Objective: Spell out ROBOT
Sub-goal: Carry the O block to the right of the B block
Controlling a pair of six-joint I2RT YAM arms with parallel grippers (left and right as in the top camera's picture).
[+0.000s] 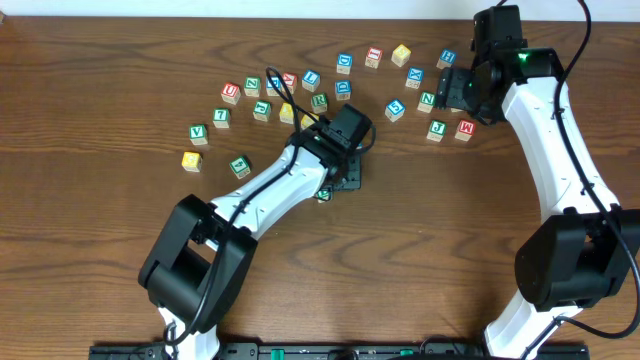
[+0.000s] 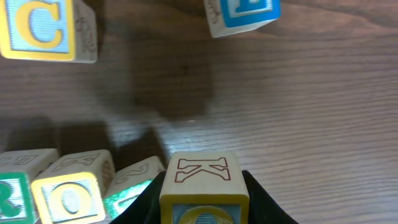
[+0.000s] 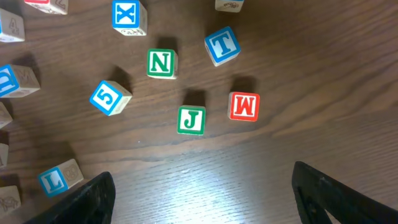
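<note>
Matt wood-grain table (image 1: 100, 80), painted wooden blocks (image 3: 161, 63), faces with raised letters

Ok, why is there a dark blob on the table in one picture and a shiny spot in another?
Left wrist view: the dark blob is a soft shadow, probably from the left claw holding the K block. Right wrist view: the shiny spot is light glaring off the table. Overhead view: evenly lit, no glare.

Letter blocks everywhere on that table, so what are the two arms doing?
They are spelling a word. The left gripper grips a K-sided block beside a row that starts with the R block and the O block. The right gripper hangs open over loose blocks, the T block among them, gripping nothing.
</note>
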